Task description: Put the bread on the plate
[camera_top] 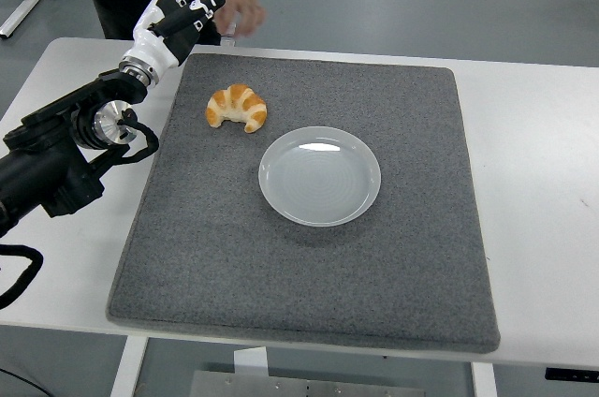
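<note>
A golden-brown, crescent-shaped croissant of bread (237,108) is seen lying on a dark grey, rectangular felt mat (309,266), toward the mat's far left corner. The croissant is untouched by any hand. A round, shallow, white plastic plate (319,176) is set near the middle of the mat, closer to its far edge than to its near one, and nothing is carried on it. The croissant and the plate are near each other but apart, with a strip of bare mat between them. The mat is spread over most of a white table (543,182), whose bare surface is left showing along the right and left edges.

The robot's black left arm is brought in from the left edge of the table, and its black-and-white left hand (181,13) is held raised above the mat's far left corner, well beyond the croissant. Its fingers are spread wide and nothing is held in them. At the far edge of the table, just beside the robot's fingertips, a person's hand (243,11) is seen below a dark sleeve.
</note>
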